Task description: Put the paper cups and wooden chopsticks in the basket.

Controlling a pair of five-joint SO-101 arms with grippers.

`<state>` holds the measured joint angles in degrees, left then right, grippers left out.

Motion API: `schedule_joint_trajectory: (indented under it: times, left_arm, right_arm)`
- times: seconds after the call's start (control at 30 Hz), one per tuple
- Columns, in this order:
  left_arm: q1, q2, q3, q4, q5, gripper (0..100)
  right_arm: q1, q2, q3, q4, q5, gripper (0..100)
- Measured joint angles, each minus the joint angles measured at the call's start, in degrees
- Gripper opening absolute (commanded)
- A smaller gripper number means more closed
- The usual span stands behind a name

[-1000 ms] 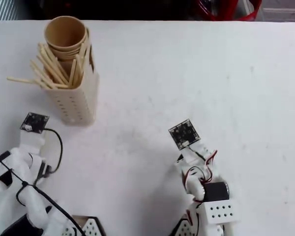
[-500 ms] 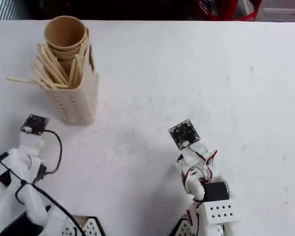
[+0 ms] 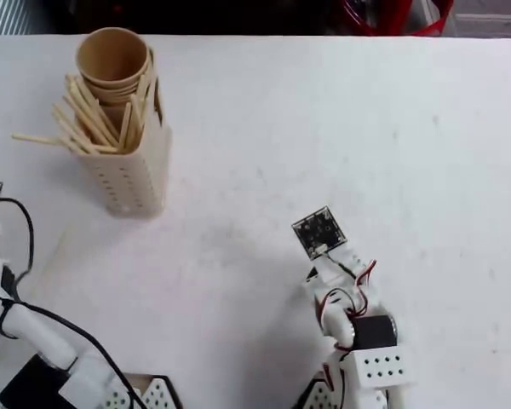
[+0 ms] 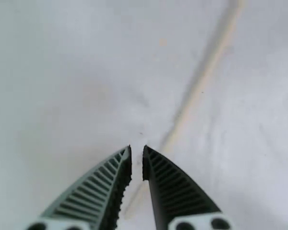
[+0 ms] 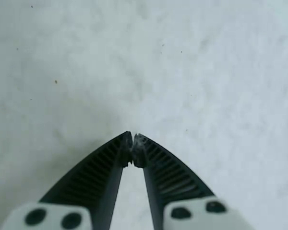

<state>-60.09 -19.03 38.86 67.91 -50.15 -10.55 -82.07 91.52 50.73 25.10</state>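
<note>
One loose chopstick (image 4: 198, 86) lies flat on the white tabletop (image 3: 324, 128), running out from beneath the left claw (image 4: 137, 151) and away past its tips. That claw is all but closed, with only a thin slit between its ribbed fingers, and it holds nothing. The left arm (image 3: 17, 328) sits at about 8 o'clock on the tabletop. The right arm (image 3: 351, 319) sits near 5 o'clock. The right claw (image 5: 133, 139) has its tips pressed together, empty, over bare tabletop.

At 10 o'clock stands the basket (image 3: 132, 175), already holding the stacked paper cups (image 3: 112, 58) and a fan of wooden chopsticks (image 3: 94, 119). A few of these splay out toward 9 o'clock.

The loose stick is probably very light, stiff and smooth, so it may roll or pivot if nudged. Because it lies flush with the surface, the claw would need to open wide and straddle it near its middle. The fingers would then close across its width, so it lifts level rather than swinging.
</note>
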Motion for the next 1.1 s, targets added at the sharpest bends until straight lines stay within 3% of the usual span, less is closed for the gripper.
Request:
schedule_joint_trajectory:
  times: [0.3,0.5,0.67,0.8,0.97,1.1]
  left_arm:
    - [0.00,0.00,-9.76,3.96,7.56,6]
    - [2.90,0.00,-4.31,4.57,-3.78,23]
    - [3.43,0.00,4.40,-3.16,-14.51,22]
    - [3.25,0.00,8.26,-9.14,-17.76,25]
    - [3.34,0.26,10.11,-10.29,-25.85,24]
    - [3.34,4.92,10.55,-15.03,-26.81,23]
  right_arm:
    - [0.00,0.00,0.00,0.00,0.00,1.8]
    - [0.00,0.00,0.00,0.00,0.00,1.8]
    - [0.00,0.00,0.00,0.00,0.00,1.8]
    - [0.00,0.00,0.00,0.00,0.00,1.8]
    - [0.00,0.00,0.00,0.00,0.00,1.8]
    - [0.00,0.00,0.00,0.00,0.00,1.8]
